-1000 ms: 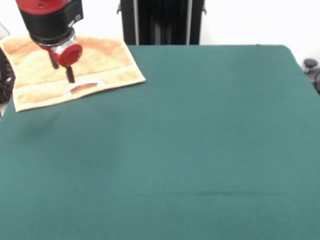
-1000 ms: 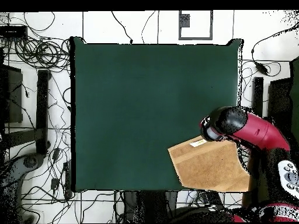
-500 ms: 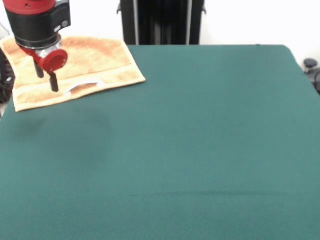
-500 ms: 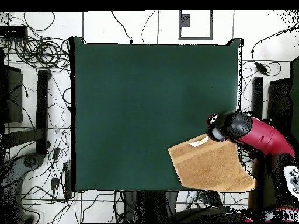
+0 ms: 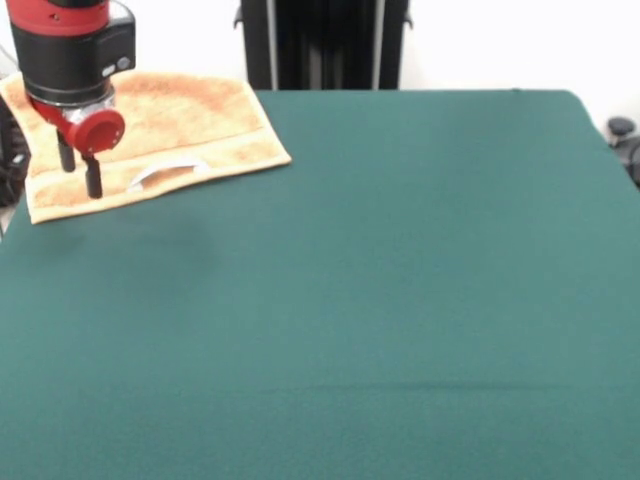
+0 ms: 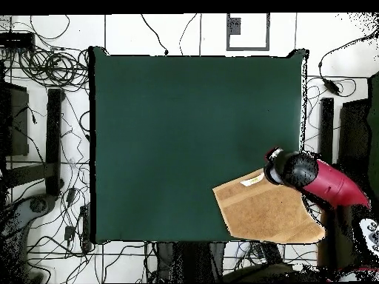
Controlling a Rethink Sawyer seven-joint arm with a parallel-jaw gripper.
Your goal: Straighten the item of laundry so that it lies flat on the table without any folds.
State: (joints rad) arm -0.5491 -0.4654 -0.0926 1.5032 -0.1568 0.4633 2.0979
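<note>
The item of laundry is an orange-tan towel that lies spread out at the far left corner of the green table, its white label near its front border. Seen from overhead, the towel sits at the bottom right corner of the table and hangs past the edges there. My gripper hovers over the towel's left part, open, with nothing between its two dark fingers. From above, the gripper is over the towel's upper right edge.
Cables and stands lie on the floor around the table in the overhead view. A black stand rises behind the table's far edge. A dark object sits off the right edge.
The gripper has moved left across the towel in the front view, from near the label to the towel's left part. The towel has not moved.
</note>
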